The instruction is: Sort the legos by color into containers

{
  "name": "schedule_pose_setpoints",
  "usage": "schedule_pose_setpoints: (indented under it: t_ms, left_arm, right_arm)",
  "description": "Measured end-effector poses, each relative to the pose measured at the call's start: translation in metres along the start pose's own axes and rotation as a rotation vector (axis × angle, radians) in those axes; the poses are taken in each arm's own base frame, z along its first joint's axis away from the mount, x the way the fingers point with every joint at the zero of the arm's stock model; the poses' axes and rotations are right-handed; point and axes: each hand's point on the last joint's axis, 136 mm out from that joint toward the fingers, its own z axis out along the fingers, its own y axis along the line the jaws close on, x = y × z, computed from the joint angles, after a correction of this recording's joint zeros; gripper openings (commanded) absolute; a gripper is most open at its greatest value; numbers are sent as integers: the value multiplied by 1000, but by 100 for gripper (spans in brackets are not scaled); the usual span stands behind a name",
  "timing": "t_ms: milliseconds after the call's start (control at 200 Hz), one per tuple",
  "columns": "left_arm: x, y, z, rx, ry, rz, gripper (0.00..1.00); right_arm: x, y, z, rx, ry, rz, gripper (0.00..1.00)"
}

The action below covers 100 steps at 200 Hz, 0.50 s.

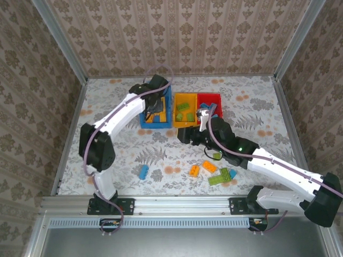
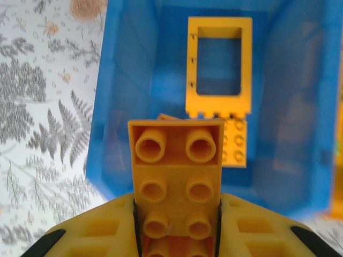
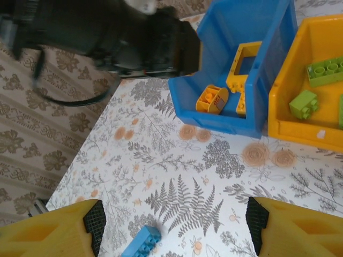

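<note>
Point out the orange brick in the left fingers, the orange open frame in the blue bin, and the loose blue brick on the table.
orange brick (image 2: 177, 176), left wrist view, middle of its studded face.
orange open frame (image 2: 218, 104), left wrist view, its lower bar.
blue brick (image 3: 140, 242), right wrist view, its top face.

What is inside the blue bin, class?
An orange open frame and a small orange brick lie on the blue bin floor. The left gripper, clamping a second orange brick, hides the near floor.

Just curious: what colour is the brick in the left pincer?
The brick is orange; left wrist view shows it best.
</note>
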Motion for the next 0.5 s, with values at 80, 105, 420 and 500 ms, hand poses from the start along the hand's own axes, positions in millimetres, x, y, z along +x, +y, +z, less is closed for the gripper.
schedule_pose_setpoints:
  t_ms: [80, 105, 420, 500]
  left_arm:
    - [-8, 3, 22, -36, 18, 13, 24]
    - [-11, 3, 29, -47, 22, 17, 24]
    - [-36, -2, 78, -114, 43, 47, 27]
    - [-35, -3, 86, -130, 59, 55, 27]
  right_arm:
    - [-4, 2, 4, -1, -8, 2, 74]
    - [-6, 2, 5, -2, -10, 3, 74]
    - [-13, 2, 7, -1, -27, 9, 74]
    - [-12, 1, 8, -1, -29, 13, 75]
